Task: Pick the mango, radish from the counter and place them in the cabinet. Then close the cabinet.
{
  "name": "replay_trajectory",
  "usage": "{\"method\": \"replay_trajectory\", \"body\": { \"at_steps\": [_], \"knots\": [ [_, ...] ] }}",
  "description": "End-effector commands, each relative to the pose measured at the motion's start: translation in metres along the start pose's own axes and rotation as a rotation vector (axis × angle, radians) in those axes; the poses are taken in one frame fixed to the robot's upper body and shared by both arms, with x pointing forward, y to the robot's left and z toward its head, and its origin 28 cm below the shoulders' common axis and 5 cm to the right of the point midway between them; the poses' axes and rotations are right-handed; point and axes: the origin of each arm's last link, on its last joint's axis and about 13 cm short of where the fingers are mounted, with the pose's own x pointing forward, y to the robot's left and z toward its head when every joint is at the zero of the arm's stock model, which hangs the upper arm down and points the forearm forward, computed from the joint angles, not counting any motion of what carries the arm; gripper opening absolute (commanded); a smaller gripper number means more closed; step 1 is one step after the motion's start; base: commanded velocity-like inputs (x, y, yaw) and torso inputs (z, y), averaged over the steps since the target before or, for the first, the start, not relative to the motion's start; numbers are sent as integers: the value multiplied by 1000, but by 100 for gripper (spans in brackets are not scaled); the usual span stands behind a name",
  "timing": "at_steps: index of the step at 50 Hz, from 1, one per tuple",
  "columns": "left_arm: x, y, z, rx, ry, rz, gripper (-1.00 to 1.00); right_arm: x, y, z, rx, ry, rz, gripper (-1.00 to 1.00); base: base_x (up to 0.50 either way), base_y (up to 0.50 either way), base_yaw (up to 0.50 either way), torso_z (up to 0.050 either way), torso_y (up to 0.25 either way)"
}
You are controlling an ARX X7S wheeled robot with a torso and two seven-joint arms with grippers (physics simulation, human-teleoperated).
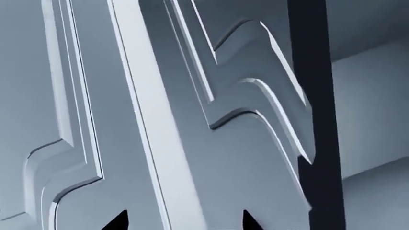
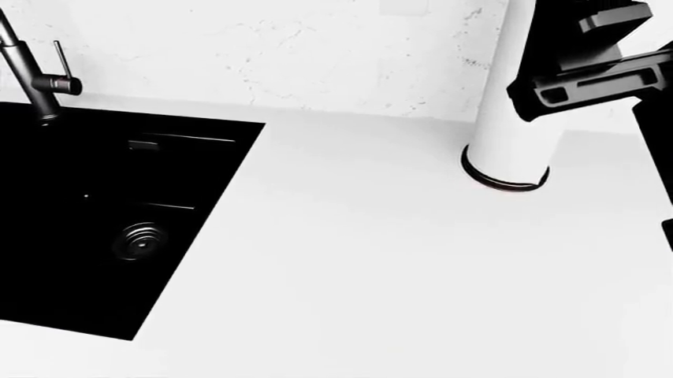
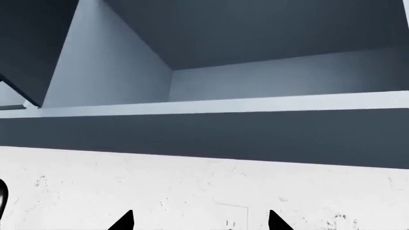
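The mango and the radish show in no view. The white counter [image 2: 368,260] fills the head view and is bare where it shows. My left gripper [image 1: 184,221] is open and empty, its two dark fingertips close before a grey panelled cabinet door [image 1: 255,124]. A dark gap [image 1: 316,120] runs along that door's edge. My right gripper [image 3: 201,223] is also open with nothing between its fingers. It points up at the open cabinet [image 3: 255,76], whose grey inside and pale front edge [image 3: 223,104] sit above the speckled white wall [image 3: 191,187].
A black sink [image 2: 94,220] with a dark faucet [image 2: 31,79] is set into the counter at the left. A white cylinder with a dark ring at its base [image 2: 507,126] rises at the back right, with a black arm part [image 2: 589,75] beside it. A wall outlet [image 3: 231,218] is on the backsplash.
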Motion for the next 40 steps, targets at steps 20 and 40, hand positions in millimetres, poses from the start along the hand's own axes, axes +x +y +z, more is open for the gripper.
{"method": "replay_trajectory", "body": {
  "at_steps": [20, 40],
  "knots": [
    [-10, -111, 79, -117, -392, -860, 100, -1, 1, -2, 5, -4, 0, 100, 0, 0, 0, 4, 0],
    [-10, -122, 105, -119, -477, -922, 100, -2, 0, -4, 10, -3, -2, 100, 0, 0, 0, 6, 0]
  ]
}}
